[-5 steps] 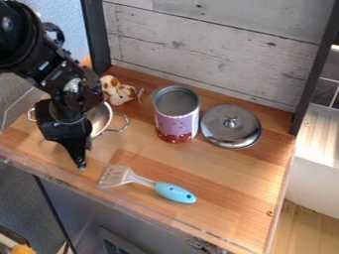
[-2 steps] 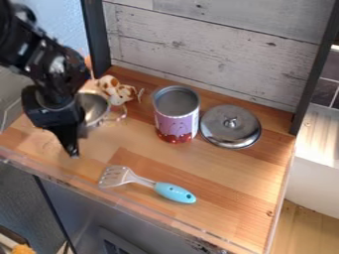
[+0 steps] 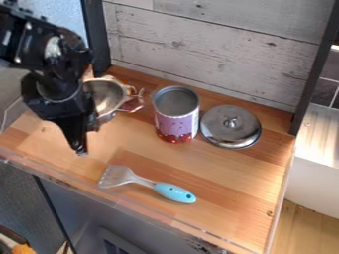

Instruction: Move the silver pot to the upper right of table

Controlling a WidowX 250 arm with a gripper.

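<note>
I have the black two-finger claw (image 3: 81, 147) over the table's left side, gripping the round silver metal pot (image 3: 108, 94) at upper left and holding it up off the table, but I can't tell how open the claw is. Rightward, a purple-and-red can (image 3: 176, 115) and a round silver lid (image 3: 230, 128) stand in my way, with a blue-handled spatula (image 3: 173, 192) nearer the front.

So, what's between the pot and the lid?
In the camera view: a reddish, partly hidden thing beside the pot, then the purple can, before the lid.
</note>
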